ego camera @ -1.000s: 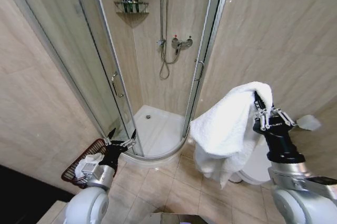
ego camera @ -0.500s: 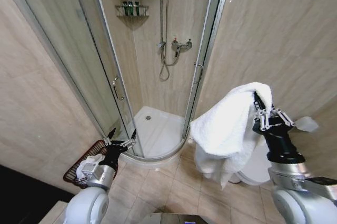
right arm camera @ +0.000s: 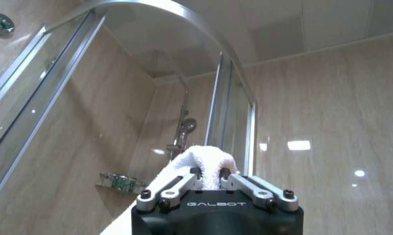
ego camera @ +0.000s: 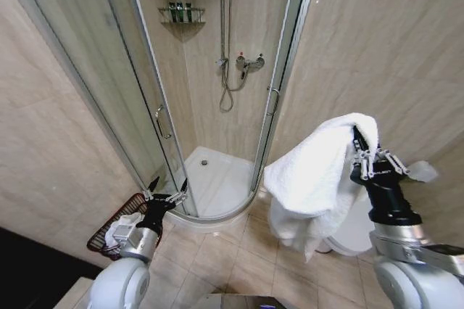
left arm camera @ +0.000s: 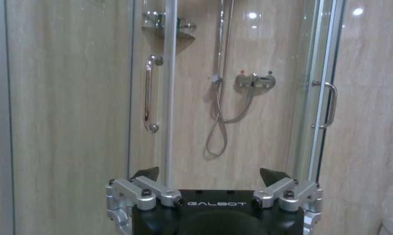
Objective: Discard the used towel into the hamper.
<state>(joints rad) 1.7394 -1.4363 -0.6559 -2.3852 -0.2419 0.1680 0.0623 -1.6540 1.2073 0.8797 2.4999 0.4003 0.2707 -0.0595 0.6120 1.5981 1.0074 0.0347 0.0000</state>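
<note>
**Holding the towel high, hamper waiting across the floor**

Pinching hard, the right gripper [right arm camera: 209,177] had its two metal fingers pressed in on a fold of the thick white terry towel [ego camera: 319,171], the cloth bulging up between them in the right wrist view. From that pinch the towel spilled down in heavy folds on the robot's right, its lowest corner hanging above the beige floor tiles [ego camera: 239,258] and partly covering the white toilet [ego camera: 357,229] behind it. Over on the other side, the left gripper [ego camera: 166,191] sat low with its fingers spread wide and nothing between them, pointed toward the glass shower enclosure [ego camera: 145,99].

And the target? The small dark reddish-brown wire hamper [ego camera: 109,231] stood on the floor at the robot's far left, against the wall and just beside the shower's curved base, partly hidden by the left arm. Something pale already lay inside it.

So this read as the carry stage: towel secured, drop not yet made. The next move would have to bring that raised right gripper well across and down over the hamper's mouth before letting go, with the trailing cloth gathered inside the rim.
</note>
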